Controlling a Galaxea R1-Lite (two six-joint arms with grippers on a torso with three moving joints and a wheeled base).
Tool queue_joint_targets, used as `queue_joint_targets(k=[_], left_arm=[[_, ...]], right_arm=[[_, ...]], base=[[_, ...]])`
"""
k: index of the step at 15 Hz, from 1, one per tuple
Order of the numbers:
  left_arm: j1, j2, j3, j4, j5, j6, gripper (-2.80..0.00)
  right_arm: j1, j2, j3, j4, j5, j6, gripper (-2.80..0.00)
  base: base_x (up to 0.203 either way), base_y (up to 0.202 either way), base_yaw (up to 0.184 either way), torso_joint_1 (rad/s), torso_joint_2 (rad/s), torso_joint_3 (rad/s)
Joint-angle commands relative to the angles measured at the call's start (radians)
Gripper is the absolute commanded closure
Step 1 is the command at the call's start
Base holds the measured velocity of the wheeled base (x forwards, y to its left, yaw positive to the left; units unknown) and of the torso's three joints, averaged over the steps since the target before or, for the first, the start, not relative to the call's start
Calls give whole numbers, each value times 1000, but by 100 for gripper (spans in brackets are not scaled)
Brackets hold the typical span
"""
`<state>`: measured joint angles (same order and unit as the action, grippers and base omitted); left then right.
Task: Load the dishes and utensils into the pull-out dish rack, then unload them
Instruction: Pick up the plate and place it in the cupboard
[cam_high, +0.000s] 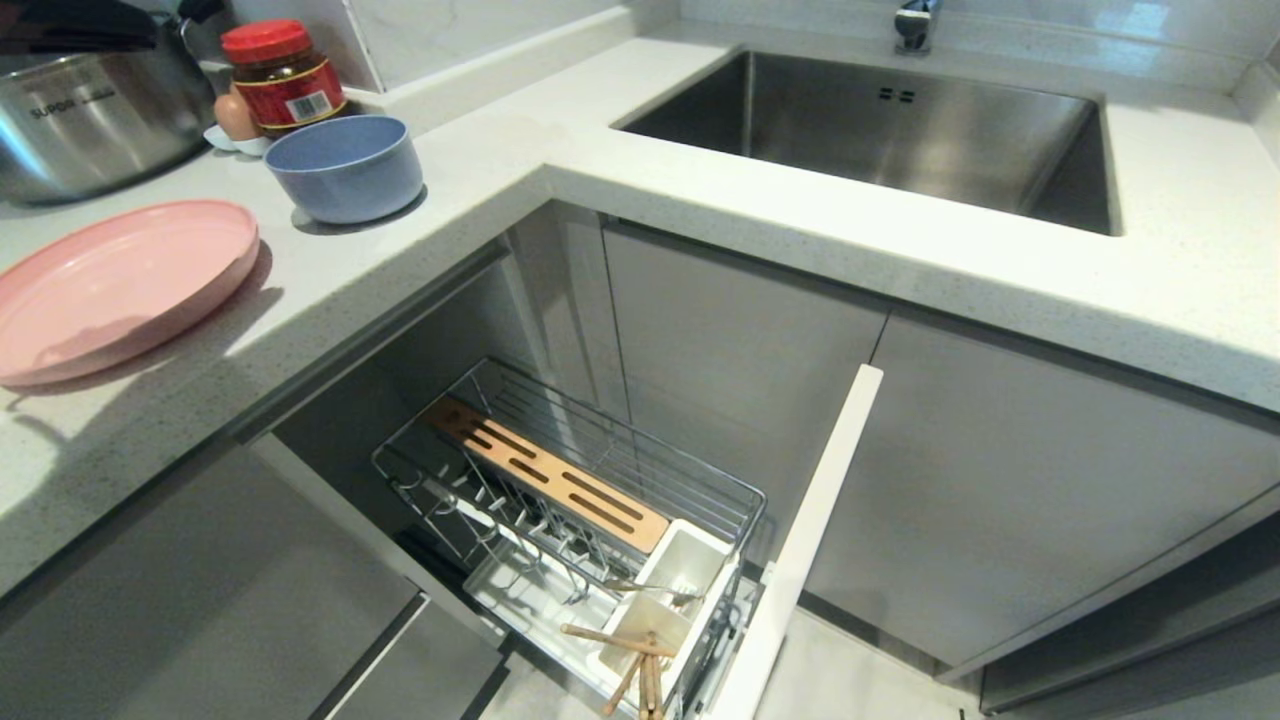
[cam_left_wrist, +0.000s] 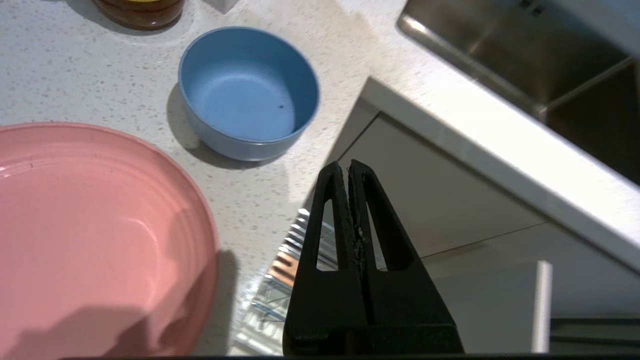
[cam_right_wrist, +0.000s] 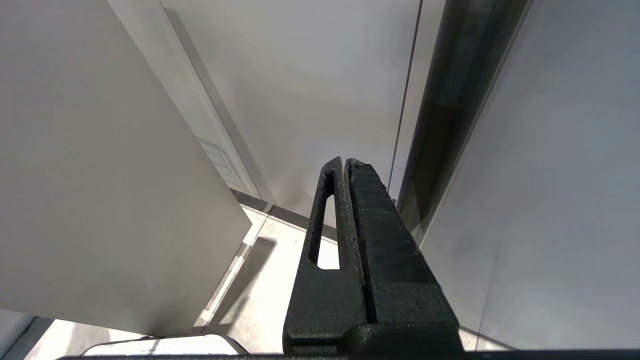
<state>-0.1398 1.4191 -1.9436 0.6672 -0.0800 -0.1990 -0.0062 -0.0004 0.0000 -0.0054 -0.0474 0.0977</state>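
The pink plate (cam_high: 115, 285) (cam_left_wrist: 95, 240) lies on the counter at the left, and the blue bowl (cam_high: 345, 165) (cam_left_wrist: 249, 92) stands upright behind it. Below the counter the pull-out dish rack (cam_high: 580, 500) (cam_left_wrist: 287, 260) stands drawn out with its white front panel (cam_high: 800, 540). Wooden chopsticks (cam_high: 635, 665) and a slim silver utensil (cam_high: 650, 590) rest in its white cups. My left gripper (cam_left_wrist: 348, 167) hangs shut and empty above the counter's edge, between plate, bowl and rack. My right gripper (cam_right_wrist: 345, 162) is shut and empty, low beside the cabinet fronts. Neither arm shows in the head view.
A steel pot (cam_high: 95, 115), a red-lidded jar (cam_high: 282, 75) and an egg (cam_high: 235, 117) stand at the back left of the counter. The steel sink (cam_high: 880, 130) lies at the back right. Grey cabinet doors (cam_high: 1000, 480) flank the rack.
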Motion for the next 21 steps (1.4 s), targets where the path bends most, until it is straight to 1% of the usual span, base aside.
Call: queue_joint_targets(k=[1, 2, 3, 6, 7, 10, 17, 21], left_arm=[[2, 64, -5, -1, 2, 31, 0], [2, 85, -7, -5, 2, 77, 0], [2, 104, -7, -6, 3, 105, 0], [6, 135, -8, -59, 7, 113, 0], [6, 138, -8, -64, 8, 112, -280], [5, 157, -8, -77, -2, 111, -280], [3, 278, -8, -236, -14, 110, -280], [-6, 322, -8, -281, -25, 111, -280]], right_arm=[[0, -3, 0, -1, 0, 1, 0], [0, -3, 0, -1, 0, 1, 0], [0, -3, 0, -1, 0, 1, 0], [0, -4, 0, -1, 0, 1, 0], [0, -3, 0, -1, 0, 1, 0], [0, -3, 0, -1, 0, 1, 0], [0, -3, 0, -1, 0, 1, 0], [0, -3, 0, -1, 0, 1, 0]], base=[[0, 0, 0, 0, 0, 0], [0, 0, 0, 0, 0, 0], [0, 0, 0, 0, 0, 0], [0, 0, 0, 0, 0, 0], [0, 0, 0, 0, 0, 0], [0, 0, 0, 0, 0, 0], [0, 0, 0, 0, 0, 0], [0, 0, 0, 0, 0, 0]])
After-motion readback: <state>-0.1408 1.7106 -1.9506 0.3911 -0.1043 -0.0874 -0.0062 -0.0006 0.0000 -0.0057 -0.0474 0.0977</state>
